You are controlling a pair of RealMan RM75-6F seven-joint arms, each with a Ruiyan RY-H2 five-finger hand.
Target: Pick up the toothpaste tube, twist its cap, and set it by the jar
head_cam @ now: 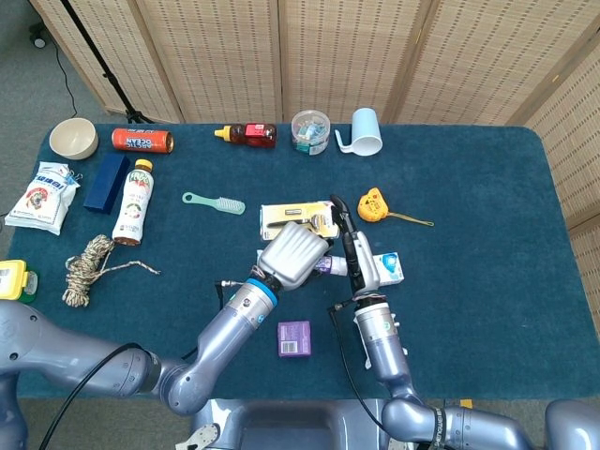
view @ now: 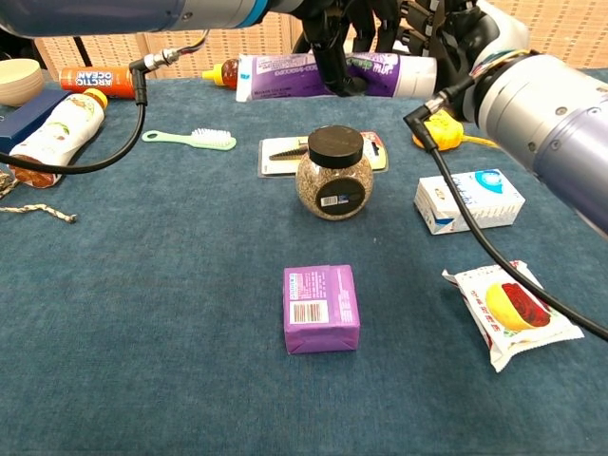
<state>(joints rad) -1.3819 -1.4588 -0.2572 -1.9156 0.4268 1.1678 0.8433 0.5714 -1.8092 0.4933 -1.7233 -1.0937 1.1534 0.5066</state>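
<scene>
The left robot hand (view: 342, 38) grips the toothpaste tube (view: 285, 76) around its middle, holding it level above the surface (view: 142, 285). The right robot hand (view: 446, 33) closes on the tube's cap (view: 418, 78) end. The jar (view: 333, 174) stands below both hands.

A white plastic toothpaste tube (view: 294, 76) carries a purple band and a white cap. The round glass jar (view: 333, 180) shows speckled tan-brown contents under a black lid, with a small dark label. The flat cardboard box (view: 321, 306) is purple with a white barcode patch. The comb-like brush (view: 191, 139) is mint green. The rectangular carton (view: 469, 199) is white and blue. The table cloth (view: 142, 313) is deep teal.
</scene>
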